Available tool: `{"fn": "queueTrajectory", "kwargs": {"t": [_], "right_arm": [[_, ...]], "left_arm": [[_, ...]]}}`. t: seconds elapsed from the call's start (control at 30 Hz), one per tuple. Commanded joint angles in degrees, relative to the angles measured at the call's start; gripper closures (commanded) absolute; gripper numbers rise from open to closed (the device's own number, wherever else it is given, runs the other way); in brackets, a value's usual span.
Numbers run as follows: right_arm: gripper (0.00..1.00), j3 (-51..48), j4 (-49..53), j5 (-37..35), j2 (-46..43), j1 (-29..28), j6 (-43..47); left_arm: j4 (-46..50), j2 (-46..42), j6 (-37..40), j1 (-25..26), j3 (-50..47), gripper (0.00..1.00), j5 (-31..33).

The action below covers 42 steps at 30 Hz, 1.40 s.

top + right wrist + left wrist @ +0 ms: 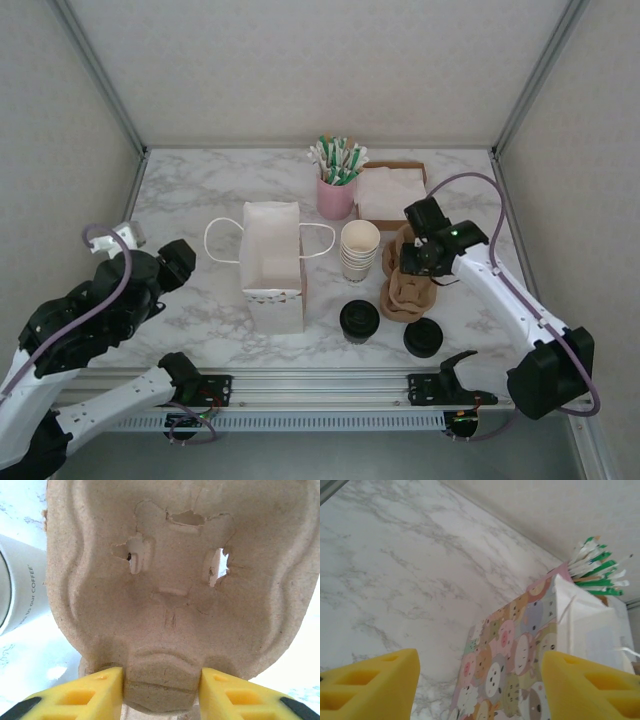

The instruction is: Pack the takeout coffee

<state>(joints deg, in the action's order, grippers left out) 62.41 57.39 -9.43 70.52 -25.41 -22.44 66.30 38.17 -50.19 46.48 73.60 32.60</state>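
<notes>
1. Right pincer (161, 690) is closed on the carrier (165, 580). Its yellow fingers (85, 695) press both sides of a pulp edge at the bottom of the wrist view.
2. From above, the right pincer (408, 266) sits right of centre, on the upper part of the brown carrier (405, 292). The carrier stands tilted up from the marble table (200, 190).
3. Partly open, the left pincer (480, 690) has one finger in each lower corner of its wrist view. Nothing is held between the fingers (370, 685). Beyond them is the patterned side of the bag (510, 665).
4. From above, the left pincer (183, 262) is at the left of the frame, well apart from the bag (272, 265).
5. Lower centre, the coffee (359, 321) stands free on the table with its black lid on. It is between the bag and the carrier, near the carrier's foot.
6. A loose lid (423, 338) lies to the lower right of the coffee, just below the carrier.
7. Stacked cups (360, 250) stand above the coffee, just left of the carrier. The right wrist view shows a white cup wall (20, 590) printed "COFFEE" at its left edge.
8. The bag is white and open at the top, with a handle out to each side.
9. At upper centre a pink cup (335, 198) holds green and white sticks (338, 158), and a box (390, 192) stands just to its right.
</notes>
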Motion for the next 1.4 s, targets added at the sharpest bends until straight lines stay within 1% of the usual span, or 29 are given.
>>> {"fn": "queueTrajectory", "kwargs": {"t": [0.0,0.1,0.2,0.23,0.33,0.43,0.6,0.73,0.83,1.0,1.2,1.37], "right_arm": [[0.58,3.6,5.1,-2.5,-1.6,-0.4,-1.6],[0.57,5.6,7.0,-3.3,-2.8,-0.4,-1.5],[0.57,7.1,8.2,-4.1,-4.2,-0.4,-1.3],[0.57,8.0,8.7,-4.2,-4.7,-0.3,-1.3],[0.57,10.6,10.4,-4.3,-5.4,-0.4,-1.2],[0.58,13.8,11.9,-4.0,-5.7,-0.4,-1.0],[0.57,19.4,14.1,-3.3,-5.6,-0.4,-0.6],[0.57,22.8,14.7,-2.0,-5.4,-0.7,-1.0],[0.57,24.4,14.1,-0.4,-5.2,-1.0,-2.1],[0.57,27.0,12.2,2.2,-4.1,-2.4,-4.1],[0.57,30.5,10.6,2.6,-1.3,-5.5,-5.3],[0.57,33.8,9.6,2.0,0.7,-8.6,-6.5]], "left_arm": [[-3.1,-1.2,3.6,0.6,3.2,0.36,1.9],[-3.8,-3.0,4.3,0.6,5.6,0.43,3.4],[-3.8,-5.9,4.1,0.6,4.9,0.53,8.6],[-3.4,-6.8,3.8,0.5,4.4,0.54,10.0],[-1.3,-8.3,2.1,0.5,2.3,0.55,13.2],[1.0,-8.6,0.4,0.6,-0.7,0.59,15.2],[1.3,-9.4,-4.5,0.6,-8.3,0.63,15.8],[-1.1,-12.1,-9.5,0.5,-16.1,0.64,14.3],[-1.5,-13.4,-13.2,0.5,-19.9,0.65,13.0],[-5.2,-13.1,-16.5,0.4,-26.1,0.65,7.8],[-10.4,-11.6,-21.4,-1.0,-33.6,0.65,0.0],[-21.1,-11.1,-25.3,-4.7,-42.9,0.65,-11.7]]}}
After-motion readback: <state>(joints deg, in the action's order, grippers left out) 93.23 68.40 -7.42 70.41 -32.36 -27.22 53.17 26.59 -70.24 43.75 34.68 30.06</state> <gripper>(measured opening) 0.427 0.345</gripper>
